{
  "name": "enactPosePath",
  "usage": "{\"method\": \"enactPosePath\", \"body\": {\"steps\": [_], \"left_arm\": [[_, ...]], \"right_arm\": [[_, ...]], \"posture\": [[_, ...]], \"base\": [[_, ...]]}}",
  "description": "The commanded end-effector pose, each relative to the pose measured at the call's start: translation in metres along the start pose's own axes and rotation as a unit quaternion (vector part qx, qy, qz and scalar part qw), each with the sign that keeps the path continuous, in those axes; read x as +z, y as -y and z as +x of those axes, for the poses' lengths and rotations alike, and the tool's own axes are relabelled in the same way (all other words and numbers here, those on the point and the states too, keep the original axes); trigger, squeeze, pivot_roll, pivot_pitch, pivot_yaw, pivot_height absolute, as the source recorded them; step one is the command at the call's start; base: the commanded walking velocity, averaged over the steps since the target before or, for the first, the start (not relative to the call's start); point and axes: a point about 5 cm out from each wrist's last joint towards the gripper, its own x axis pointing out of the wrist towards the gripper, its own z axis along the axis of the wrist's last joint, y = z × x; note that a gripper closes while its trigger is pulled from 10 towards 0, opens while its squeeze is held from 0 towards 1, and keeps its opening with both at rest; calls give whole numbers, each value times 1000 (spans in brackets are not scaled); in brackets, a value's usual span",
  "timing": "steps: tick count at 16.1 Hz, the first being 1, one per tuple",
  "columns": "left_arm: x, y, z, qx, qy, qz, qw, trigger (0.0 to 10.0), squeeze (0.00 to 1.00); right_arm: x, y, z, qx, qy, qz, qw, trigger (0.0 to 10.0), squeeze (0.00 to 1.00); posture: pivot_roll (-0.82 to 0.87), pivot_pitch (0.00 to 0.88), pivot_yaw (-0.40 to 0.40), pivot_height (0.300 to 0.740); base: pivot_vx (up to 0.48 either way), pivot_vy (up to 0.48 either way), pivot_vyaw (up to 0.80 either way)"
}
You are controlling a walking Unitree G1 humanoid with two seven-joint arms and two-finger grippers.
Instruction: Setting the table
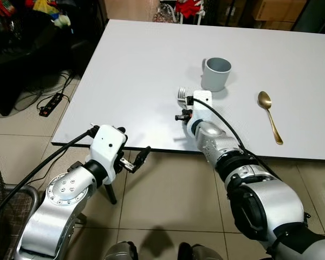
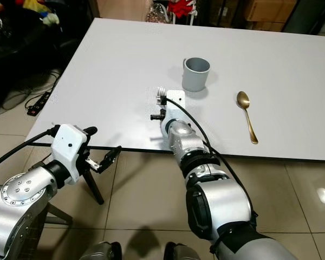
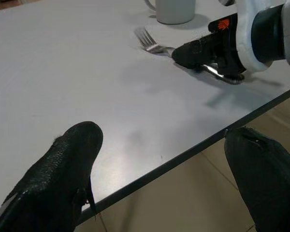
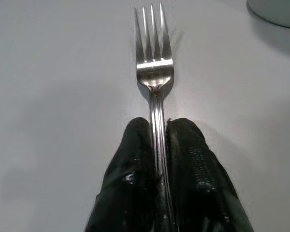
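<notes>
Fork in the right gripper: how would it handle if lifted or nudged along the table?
The fork looks like polished metal, so probably stiff and somewhat slippery. The right gripper pinches its thin handle, so it may pivot between the fingers. Flat on the white table, it would likely slide, not roll.

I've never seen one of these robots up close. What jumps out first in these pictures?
The right hand stands out first, its two black fingers pinched on the handle of a silver fork low over the white table. Just beyond it stands a grey mug, with a gold spoon lying further to the robot's right. The left hand hangs open off the table's near edge.
</notes>
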Motion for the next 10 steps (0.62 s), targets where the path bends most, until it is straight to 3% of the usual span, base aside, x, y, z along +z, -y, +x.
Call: {"method": "enactPosePath", "body": {"steps": [1, 4, 6, 8, 10], "left_arm": [[3, 0, -2, -6, 6, 4, 1000, 10000, 0], [5, -1, 2, -6, 9, 5, 1000, 10000, 0], [11, -2, 11, 1, 29, 1, 1000, 10000, 0], [15, 0, 22, 16, 42, -24, 999, 10000, 0], [13, 7, 34, 21, 40, -38, 998, 10000, 0]], "right_arm": [[2, -5, 1, 8, 1, 14, 1000, 10000, 1000], [9, -6, 1, 11, 13, 20, 1000, 10000, 1000], [21, -1, 0, 19, 48, 7, 999, 10000, 1000], [32, 12, -6, 35, 101, 3, 994, 10000, 1000], [34, 29, -23, 45, 148, -10, 988, 10000, 1000]], "posture": [[123, 148, -33, 740], [122, 127, -26, 740], [112, 93, -18, 740], [92, 66, -6, 740], [63, 43, 7, 740]], "base": [[0, 0, 0], [0, 0, 0], [0, 0, 0], [0, 0, 0], [0, 0, 0]]}}
